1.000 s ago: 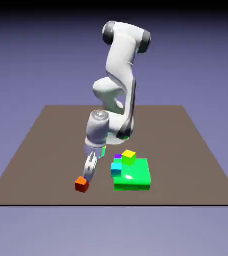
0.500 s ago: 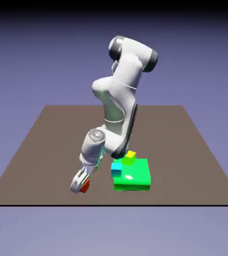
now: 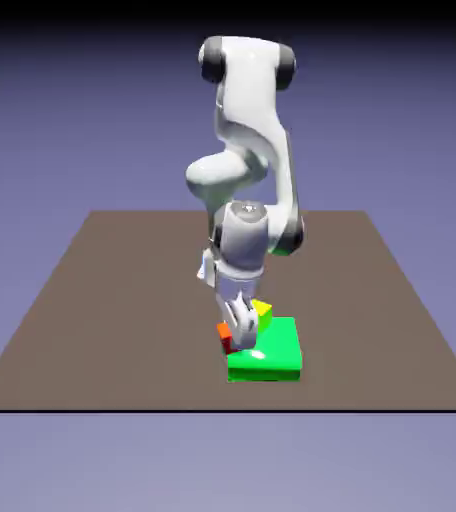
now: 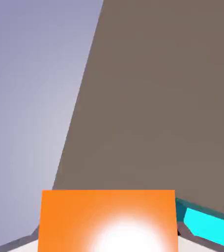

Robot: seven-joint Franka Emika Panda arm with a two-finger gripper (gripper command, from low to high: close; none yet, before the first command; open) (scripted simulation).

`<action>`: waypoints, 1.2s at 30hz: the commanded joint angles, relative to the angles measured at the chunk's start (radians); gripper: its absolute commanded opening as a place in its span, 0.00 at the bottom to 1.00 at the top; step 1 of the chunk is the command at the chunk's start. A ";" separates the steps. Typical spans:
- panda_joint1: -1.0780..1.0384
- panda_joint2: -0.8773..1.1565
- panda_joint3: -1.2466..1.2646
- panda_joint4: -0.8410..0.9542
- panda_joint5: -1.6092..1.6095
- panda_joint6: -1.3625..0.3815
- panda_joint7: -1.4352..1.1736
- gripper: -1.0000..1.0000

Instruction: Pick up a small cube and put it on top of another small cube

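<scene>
Grip: two-finger gripper (image 3: 238, 332) clamping small orange-red cube (image 4: 107, 221).
Position: hovering beside small yellow-green cube (image 3: 262, 312), over flat bright-green block (image 3: 268, 358).
Risk: clipping cyan cube (image 4: 210, 227); releasing off-centre, toppling.

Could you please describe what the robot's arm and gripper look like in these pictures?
The arm is glossy white, built of rounded, bulbous segments with dark grey bands at the top joint and a grey cap on the wrist. The white gripper is small; its jaws show poorly.
</scene>
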 commanded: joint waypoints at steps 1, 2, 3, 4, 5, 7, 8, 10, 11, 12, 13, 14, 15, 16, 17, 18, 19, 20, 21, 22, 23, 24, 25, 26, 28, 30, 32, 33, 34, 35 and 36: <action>-0.022 -0.028 0.036 -0.019 -0.003 0.002 -0.023 0.00; -0.044 -0.055 0.072 -0.038 -0.005 0.006 -0.047 0.00; -0.066 -0.083 0.109 -0.057 -0.008 0.009 -0.070 0.00; -0.088 -0.110 0.145 -0.076 -0.010 0.013 -0.094 0.00; -0.110 -0.138 0.181 -0.095 -0.012 0.016 -0.117 0.00; -0.154 -0.193 0.254 -0.133 -0.017 0.023 -0.164 0.00; -0.176 -0.220 0.290 -0.152 -0.020 0.027 -0.188 0.00; -0.220 -0.275 0.362 -0.191 -0.025 0.034 -0.235 0.00; -0.242 -0.303 0.398 -0.210 -0.027 0.037 -0.258 0.00; -0.264 -0.330 0.435 -0.229 -0.029 0.041 -0.281 0.00; -0.286 -0.358 0.471 -0.248 -0.032 0.044 -0.305 0.00; -0.308 -0.385 0.507 -0.267 -0.034 0.048 -0.328 0.00; -0.330 -0.413 0.543 -0.286 -0.037 0.051 -0.352 0.00; -0.352 -0.440 0.580 -0.305 -0.039 0.055 -0.375 0.00; -0.374 -0.468 0.616 -0.324 -0.041 0.058 -0.399 0.00; -0.398 -0.495 0.652 -0.345 -0.043 0.063 -0.422 0.00; -0.422 -0.522 0.688 -0.366 -0.044 0.068 -0.445 0.00; -0.446 -0.550 0.725 -0.388 -0.045 0.072 -0.467 0.00; -0.470 -0.577 0.761 -0.410 -0.046 0.077 -0.490 0.00; -0.494 -0.605 0.797 -0.432 -0.046 0.082 -0.513 0.00; -0.519 -0.632 0.833 -0.453 -0.047 0.086 -0.535 0.00; -0.543 -0.659 0.870 -0.475 -0.048 0.091 -0.558 0.00; -0.567 -0.687 0.906 -0.497 -0.049 0.096 -0.581 0.00; -0.603 -0.695 0.907 -0.532 -0.038 0.109 -0.584 0.00; -0.632 -0.692 0.888 -0.561 -0.023 0.125 -0.585 0.00; -0.704 -0.639 0.955 -0.559 -0.032 0.182 -0.577 0.00; -0.777 -0.587 1.021 -0.557 -0.040 0.240 -0.569 0.00; -0.813 -0.561 1.054 -0.556 -0.044 0.268 -0.565 0.00; -0.849 -0.535 1.087 -0.555 -0.049 0.297 -0.561 0.00; -0.885 -0.509 1.120 -0.554 -0.053 0.325 -0.557 0.00; -0.922 -0.483 1.153 -0.553 -0.057 0.354 -0.553 0.00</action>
